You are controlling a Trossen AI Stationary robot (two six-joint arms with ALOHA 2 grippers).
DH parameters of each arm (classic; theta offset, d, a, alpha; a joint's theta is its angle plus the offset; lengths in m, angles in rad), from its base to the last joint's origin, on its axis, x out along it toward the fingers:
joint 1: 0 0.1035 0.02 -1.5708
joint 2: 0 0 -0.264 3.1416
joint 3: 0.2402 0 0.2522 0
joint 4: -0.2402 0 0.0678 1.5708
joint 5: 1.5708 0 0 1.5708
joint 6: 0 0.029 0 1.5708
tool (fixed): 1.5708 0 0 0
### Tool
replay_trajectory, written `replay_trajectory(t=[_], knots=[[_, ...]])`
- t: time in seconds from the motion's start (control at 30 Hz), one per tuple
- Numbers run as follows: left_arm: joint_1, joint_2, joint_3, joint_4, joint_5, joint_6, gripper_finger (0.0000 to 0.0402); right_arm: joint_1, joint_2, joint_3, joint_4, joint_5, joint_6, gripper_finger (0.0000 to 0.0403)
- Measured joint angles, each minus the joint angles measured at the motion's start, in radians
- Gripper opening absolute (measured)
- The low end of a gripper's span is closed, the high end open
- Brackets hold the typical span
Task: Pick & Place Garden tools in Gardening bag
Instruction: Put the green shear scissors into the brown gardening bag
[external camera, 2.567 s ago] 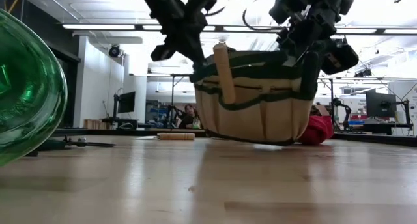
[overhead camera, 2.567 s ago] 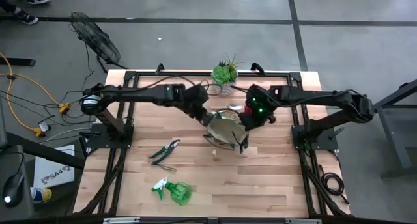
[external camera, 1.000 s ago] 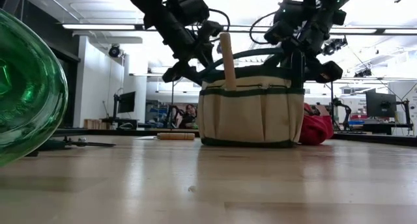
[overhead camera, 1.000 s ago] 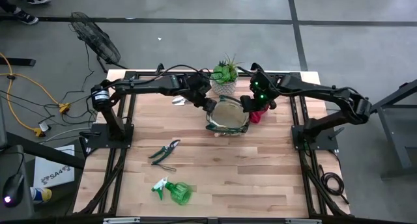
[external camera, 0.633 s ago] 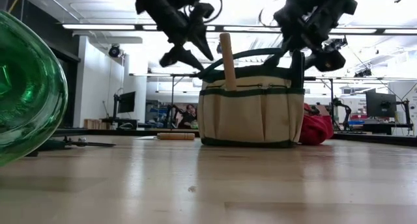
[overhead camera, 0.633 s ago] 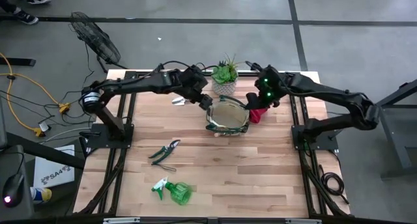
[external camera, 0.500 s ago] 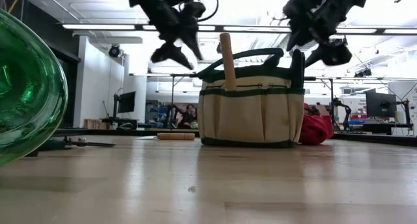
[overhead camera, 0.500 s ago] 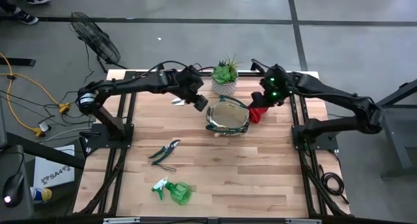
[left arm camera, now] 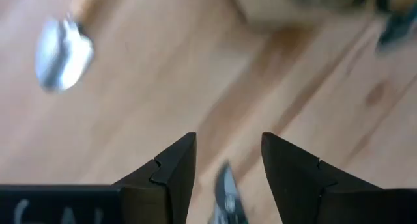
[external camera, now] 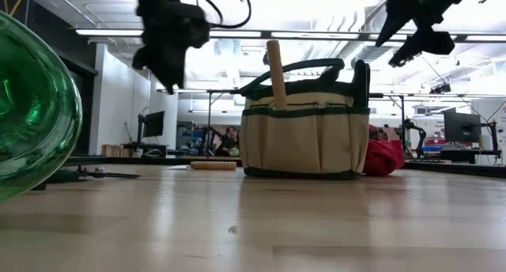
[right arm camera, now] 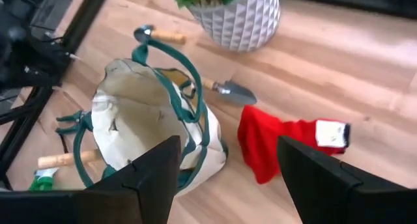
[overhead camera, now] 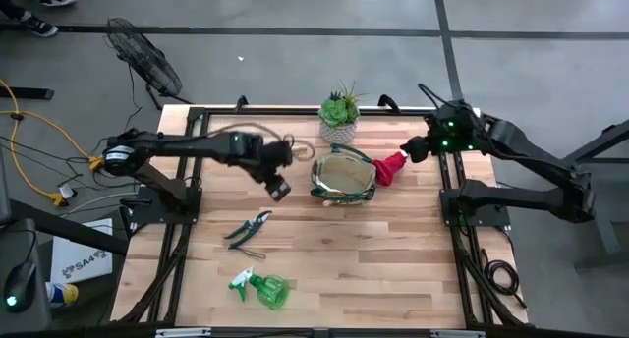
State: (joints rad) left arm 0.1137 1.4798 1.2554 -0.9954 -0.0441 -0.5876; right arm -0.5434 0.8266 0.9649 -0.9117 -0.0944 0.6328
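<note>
Near the high view's centre, the gardening bag (overhead camera: pixel 343 177) is standing open, the left gripper (overhead camera: pixel 277 188) and right gripper (overhead camera: pixel 418 148) flanking it. Low view: a wooden handle (external camera: pixel 275 74) is projecting from its rim. Wrist views: both grippers are showing fingers apart, empty.

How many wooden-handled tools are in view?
3. A pocketed tool stands in the gardening bag's outer pocket; a trowel lies between bag and plant pot; a second tool lies left of the bag. Others may hide inside.
</note>
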Motion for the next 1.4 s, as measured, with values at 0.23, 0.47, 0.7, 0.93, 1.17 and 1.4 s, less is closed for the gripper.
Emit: replay_trajectory(t=[0.23, 0.47, 0.7, 0.93, 1.17, 1.4], knots=[[-0.172, -0.054, -0.122, -0.004, 0.003, -0.073, 0.0170, 0.000, -0.063, 0.000, 0.002, -0.004, -0.066, 0.0244], [-0.336, -0.055, -0.168, 0.013, 0.005, -0.042, 0.0170, 0.000, -0.071, 0.000, -0.007, -0.028, -0.206, 0.0244], [-0.437, -0.055, -0.186, 0.038, -0.075, -0.151, 0.0170, 0.020, -0.100, -0.015, -0.009, -0.179, -0.447, 0.0244], [-0.486, -0.055, -0.186, 0.086, -0.121, -0.143, 0.0170, 0.111, -0.234, -0.123, 0.020, -0.205, -0.521, 0.0244], [-0.488, -0.054, -0.186, 0.124, -0.047, -0.009, 0.0170, 0.199, -0.293, -0.138, 0.019, -0.311, -0.532, 0.0244], [-0.488, -0.054, -0.186, 0.126, -0.037, 0.114, 0.0170, 0.224, -0.296, -0.138, 0.020, -0.391, -0.525, 0.0244]])
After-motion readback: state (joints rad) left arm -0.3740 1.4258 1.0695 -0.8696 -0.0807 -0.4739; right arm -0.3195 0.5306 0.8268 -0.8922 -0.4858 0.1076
